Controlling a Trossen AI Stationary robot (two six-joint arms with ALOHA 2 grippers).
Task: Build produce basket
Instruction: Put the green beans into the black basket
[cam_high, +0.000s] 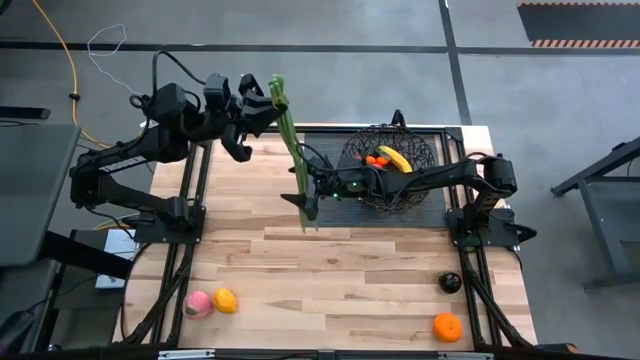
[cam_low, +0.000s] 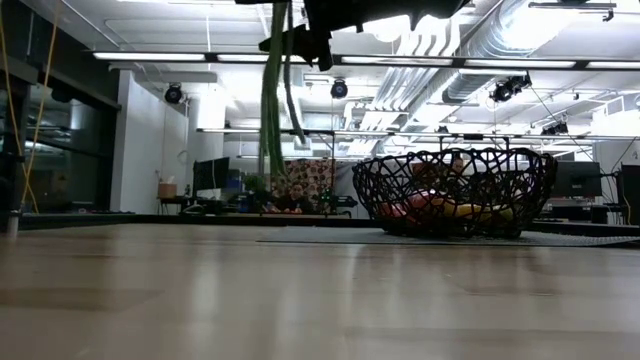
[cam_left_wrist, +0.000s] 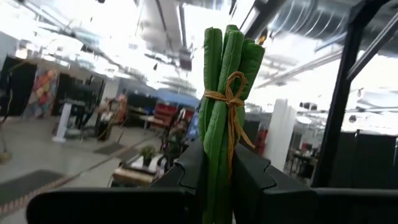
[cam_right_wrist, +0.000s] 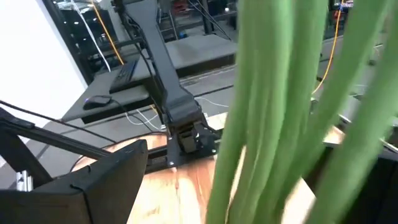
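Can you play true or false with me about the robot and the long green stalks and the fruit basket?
1. The left gripper is shut on the green stalks. True.
2. The right gripper is shut. False: it is open, by the stalks' lower end.
3. The banana lies in the basket. True.
4. The orange is in the basket. False: it sits on the table, near the front edge.

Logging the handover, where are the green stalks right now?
Green stalks hang above the table's far middle, pinched by the left gripper, with the open right gripper at their lower end, left of the basket.
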